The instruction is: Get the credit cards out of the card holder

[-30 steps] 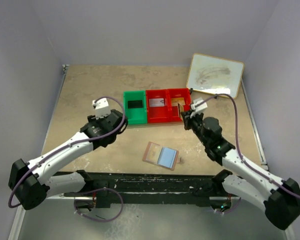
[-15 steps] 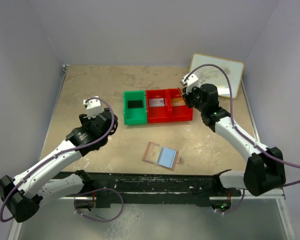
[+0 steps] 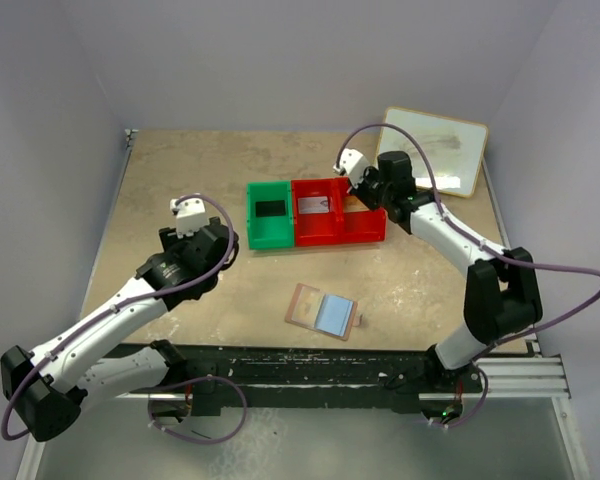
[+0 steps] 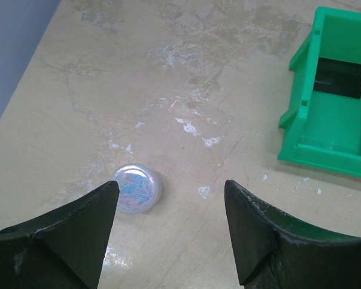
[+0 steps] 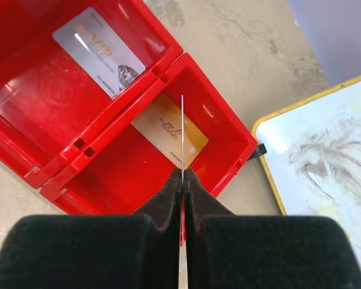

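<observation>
Clenched on a thin card (image 5: pixel 182 138) edge-on: right fingers (image 5: pixel 162 208), above a red bin (image 5: pixel 219 141) with a gold card (image 5: pixel 159 126) inside. In the neighbouring bin (image 5: pixel 48 102), a grey card (image 5: pixel 99 53). Spread and empty over the desk (image 4: pixel 186 72): left fingers (image 4: pixel 78 223), near a green bin (image 4: pixel 325 132). Open on the desk between both arms: card holder (image 3: pixel 321 311).

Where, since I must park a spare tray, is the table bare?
Bare: the far strip between back wall and green bin; the band between red bins and card holder. Crowded: red bins to whiteboard, where the right gripper pinches a card; left of the bins, a small disc lies below the open left gripper.
</observation>
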Controlling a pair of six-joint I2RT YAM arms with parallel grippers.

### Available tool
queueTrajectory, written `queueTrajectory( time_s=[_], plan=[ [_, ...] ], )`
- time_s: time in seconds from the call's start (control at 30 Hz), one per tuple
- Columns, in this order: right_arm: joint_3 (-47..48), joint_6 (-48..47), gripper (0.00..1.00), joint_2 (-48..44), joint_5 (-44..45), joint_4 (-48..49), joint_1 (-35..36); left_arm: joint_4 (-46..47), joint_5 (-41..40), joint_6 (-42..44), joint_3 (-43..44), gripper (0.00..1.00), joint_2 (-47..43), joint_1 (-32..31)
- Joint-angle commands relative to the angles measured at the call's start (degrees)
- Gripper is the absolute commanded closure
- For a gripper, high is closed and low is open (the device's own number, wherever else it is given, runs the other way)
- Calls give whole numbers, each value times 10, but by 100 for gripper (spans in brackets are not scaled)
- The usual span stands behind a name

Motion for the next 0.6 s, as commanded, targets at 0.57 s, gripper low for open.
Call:
queueTrajectory(
  time_s=[0.57],
  plan=[
    [78, -203, 100, 145, 53, 38, -4, -2, -40, 12, 22, 31, -26, 3]
  ],
)
